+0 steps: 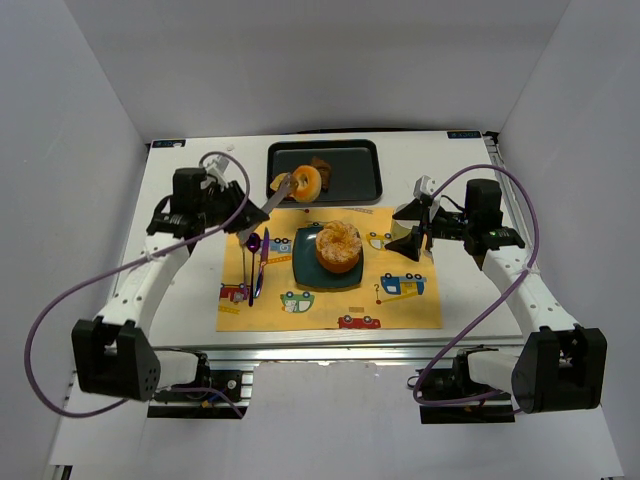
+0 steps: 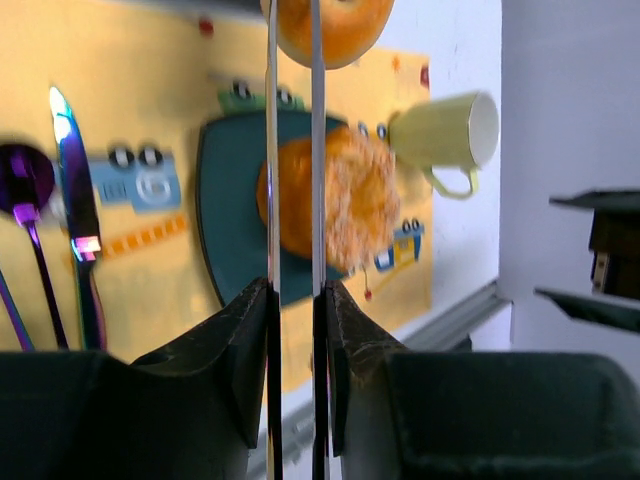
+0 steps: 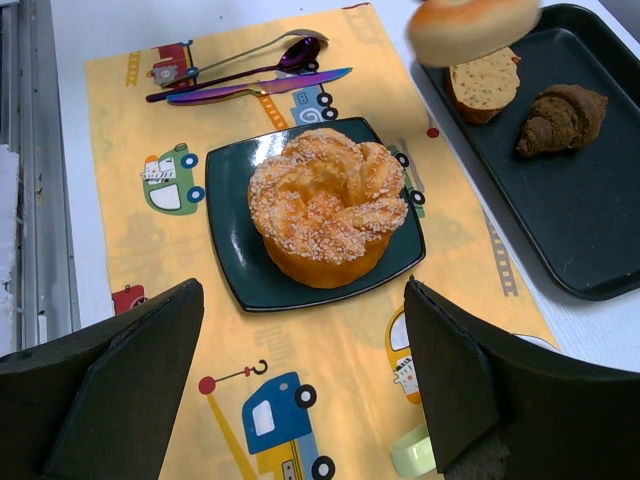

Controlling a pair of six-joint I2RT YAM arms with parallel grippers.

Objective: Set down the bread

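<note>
The round orange-golden bun (image 1: 338, 245) sits on a dark teal square plate (image 1: 303, 270) on the yellow placemat; it also shows in the right wrist view (image 3: 328, 205) and the left wrist view (image 2: 340, 195). My left gripper (image 1: 243, 212) (image 2: 295, 290) is shut on metal tongs (image 2: 270, 150), whose tips pinch the ring doughnut (image 1: 305, 182) (image 2: 330, 25) (image 3: 470, 28) in the air over the near edge of the black tray (image 1: 375, 170). My right gripper (image 1: 405, 230) (image 3: 300, 380) is open and empty, hovering over the mat right of the plate.
The tray holds a toast slice (image 3: 483, 88) and a dark croissant (image 3: 560, 118). A purple knife (image 3: 255, 88) and spoon (image 3: 285, 55) lie on the mat left of the plate. A pale green cup (image 2: 445, 135) (image 3: 415, 455) lies under my right gripper.
</note>
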